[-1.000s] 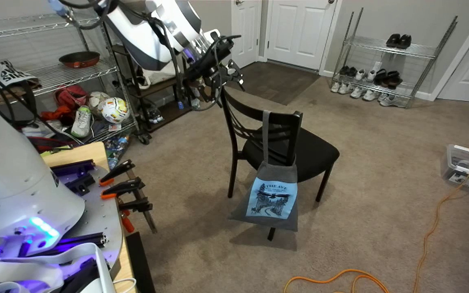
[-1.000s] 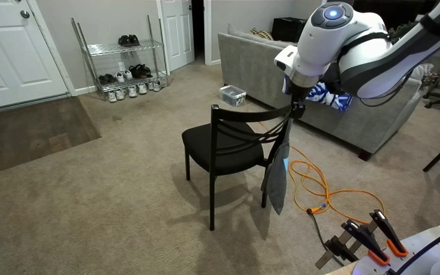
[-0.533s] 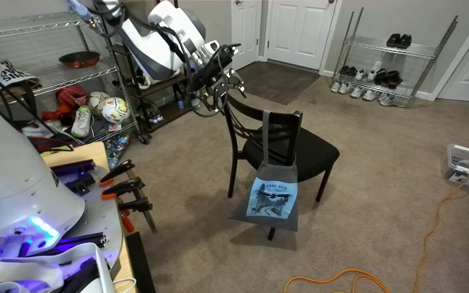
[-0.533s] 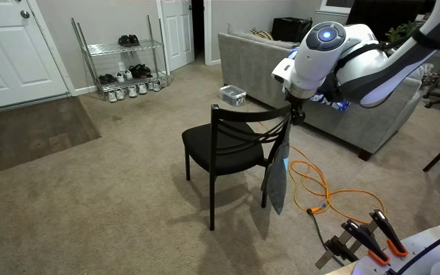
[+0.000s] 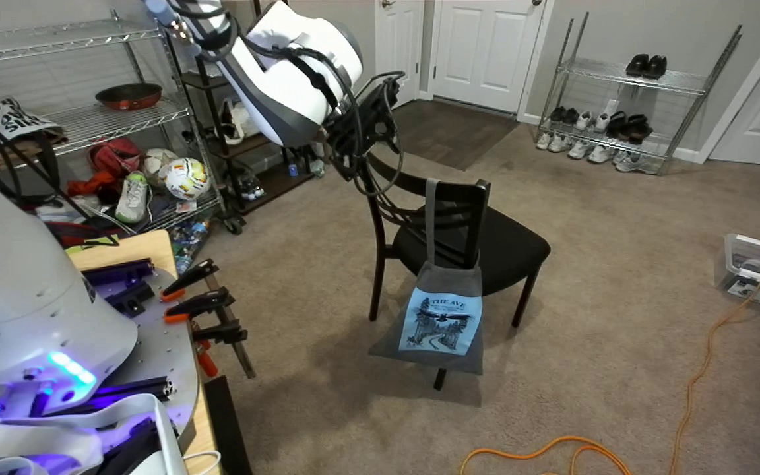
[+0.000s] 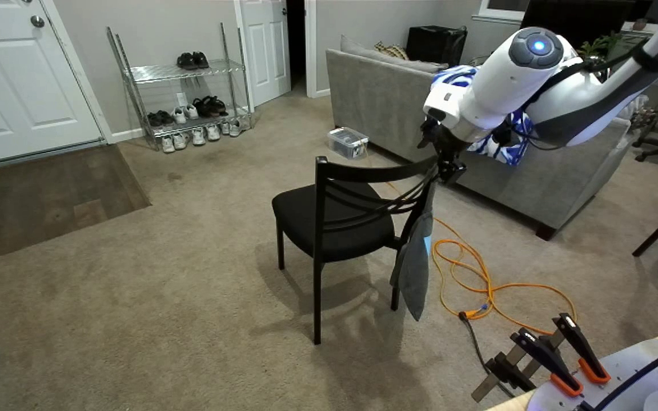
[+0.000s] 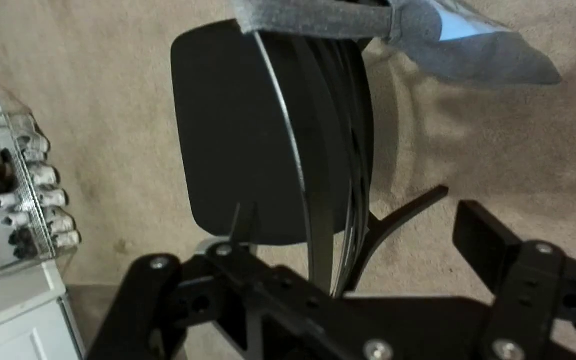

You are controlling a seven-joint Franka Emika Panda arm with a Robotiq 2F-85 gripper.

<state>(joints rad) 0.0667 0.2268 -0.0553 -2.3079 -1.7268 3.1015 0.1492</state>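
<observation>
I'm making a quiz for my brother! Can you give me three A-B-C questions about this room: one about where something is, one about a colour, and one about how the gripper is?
1. Where is the bag, compared with the chair? A) lying on its seat B) squashed under its legs C) hanging on its back
2. What colour is the long cord on the carpet? A) orange B) green C) pink
3. How is the gripper? A) shut tight B) open C) squeezing the bag

1: C, the strap goes over the chair's back.
2: A, both exterior views show orange.
3: B, its fingers stand wide apart in the wrist view.
</observation>
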